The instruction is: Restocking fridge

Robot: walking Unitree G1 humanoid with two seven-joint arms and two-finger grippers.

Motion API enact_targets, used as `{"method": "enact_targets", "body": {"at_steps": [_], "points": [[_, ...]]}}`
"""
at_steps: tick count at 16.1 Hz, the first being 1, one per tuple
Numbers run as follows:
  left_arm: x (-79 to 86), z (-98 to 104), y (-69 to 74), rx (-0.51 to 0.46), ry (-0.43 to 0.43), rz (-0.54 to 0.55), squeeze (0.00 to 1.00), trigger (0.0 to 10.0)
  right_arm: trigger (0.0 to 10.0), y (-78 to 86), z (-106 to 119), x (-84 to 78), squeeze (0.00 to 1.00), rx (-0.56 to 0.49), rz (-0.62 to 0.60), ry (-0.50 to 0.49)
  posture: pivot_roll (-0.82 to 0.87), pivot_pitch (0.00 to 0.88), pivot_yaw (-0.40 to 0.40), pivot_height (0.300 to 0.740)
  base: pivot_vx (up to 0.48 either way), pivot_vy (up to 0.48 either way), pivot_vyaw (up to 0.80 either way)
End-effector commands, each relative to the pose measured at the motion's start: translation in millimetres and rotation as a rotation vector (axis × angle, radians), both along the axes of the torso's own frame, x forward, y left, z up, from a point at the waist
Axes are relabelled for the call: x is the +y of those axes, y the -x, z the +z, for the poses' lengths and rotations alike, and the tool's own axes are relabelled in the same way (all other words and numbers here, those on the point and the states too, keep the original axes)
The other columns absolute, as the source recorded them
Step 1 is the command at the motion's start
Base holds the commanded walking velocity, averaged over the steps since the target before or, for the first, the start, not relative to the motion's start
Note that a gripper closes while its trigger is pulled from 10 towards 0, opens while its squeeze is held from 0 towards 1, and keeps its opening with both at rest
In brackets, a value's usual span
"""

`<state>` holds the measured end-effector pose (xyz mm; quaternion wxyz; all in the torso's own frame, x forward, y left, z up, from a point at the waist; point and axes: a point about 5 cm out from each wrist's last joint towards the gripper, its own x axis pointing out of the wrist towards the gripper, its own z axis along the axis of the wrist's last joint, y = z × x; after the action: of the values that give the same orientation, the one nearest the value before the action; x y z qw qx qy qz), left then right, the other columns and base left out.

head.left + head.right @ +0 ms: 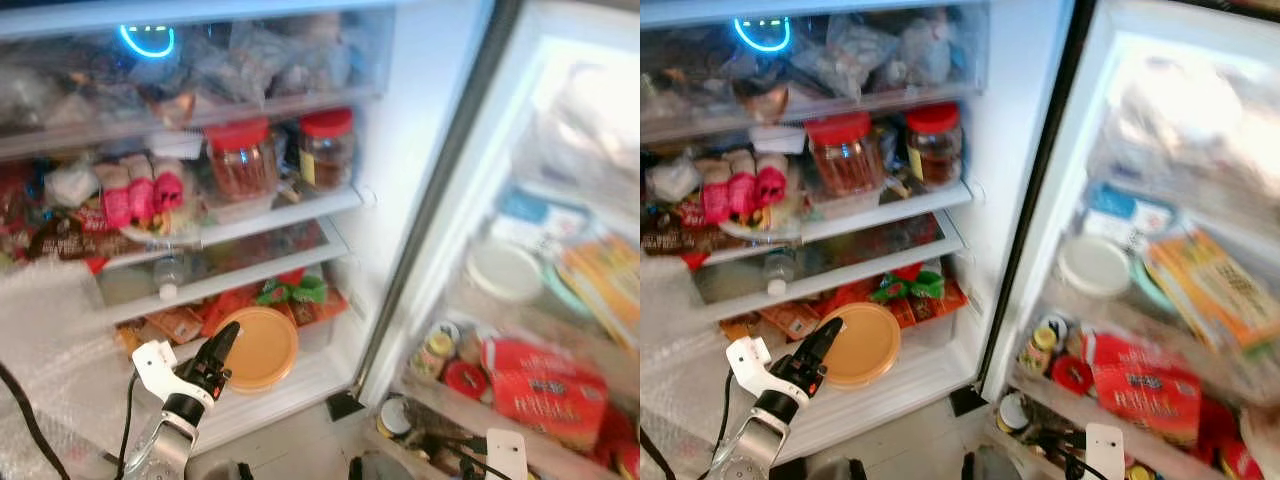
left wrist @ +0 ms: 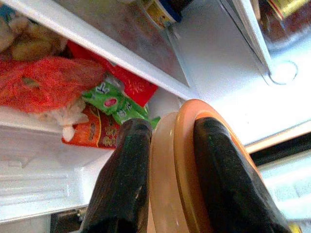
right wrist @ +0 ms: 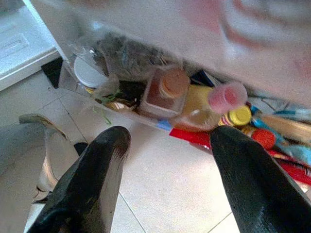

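We see the left gripper (image 2: 165, 160) w/ fingers (image 2: 127, 170) clamped on the rim of the orange round container (image 1: 262, 348), at the fridge's bottom shelf (image 1: 290, 385). Right gripper (image 3: 163, 165) fingers spread wide, holding nothing, over the tile floor (image 3: 165, 194) by the door bin (image 3: 146, 116).

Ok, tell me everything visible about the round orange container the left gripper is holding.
The orange container is round and shallow, plastic by the look, with an orange lid over a paler, translucent base. It is tilted up, lid facing the camera, at the bottom level of the open fridge, in front of red and green packets. The left gripper is shut on its edge, one finger on the base side, the other on the lid.
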<state>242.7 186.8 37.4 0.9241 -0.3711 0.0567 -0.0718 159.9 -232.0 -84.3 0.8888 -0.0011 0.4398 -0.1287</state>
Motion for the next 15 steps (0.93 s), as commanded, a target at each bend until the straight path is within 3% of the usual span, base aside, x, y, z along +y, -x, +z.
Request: {"method": "enact_targets", "body": {"at_steps": [1,6,15], "points": [[-2.0,4,-2.2,-0.011,-0.02,-0.01,0.0,10.0,10.0,3.4,-1,-2.0,0.0,0.006,-0.003,0.002,-0.17,0.063,-0.045,0.645,0.0,0.0,0.0],[-0.7,24,-16.6,-0.081,-0.023,0.032,0.0,10.0,10.0,3.1,-1,-2.1,0.0,0.005,-0.005,-0.001,-0.17,0.067,-0.047,0.645,0.0,0.0,0.0],[7.3,38,-30.5,-0.125,-0.036,0.112,0.0,10.0,10.0,2.8,0,-2.3,0.0,0.001,-0.005,-0.01,-0.18,0.083,-0.05,0.645,0.0,0.0,0.0]]}}
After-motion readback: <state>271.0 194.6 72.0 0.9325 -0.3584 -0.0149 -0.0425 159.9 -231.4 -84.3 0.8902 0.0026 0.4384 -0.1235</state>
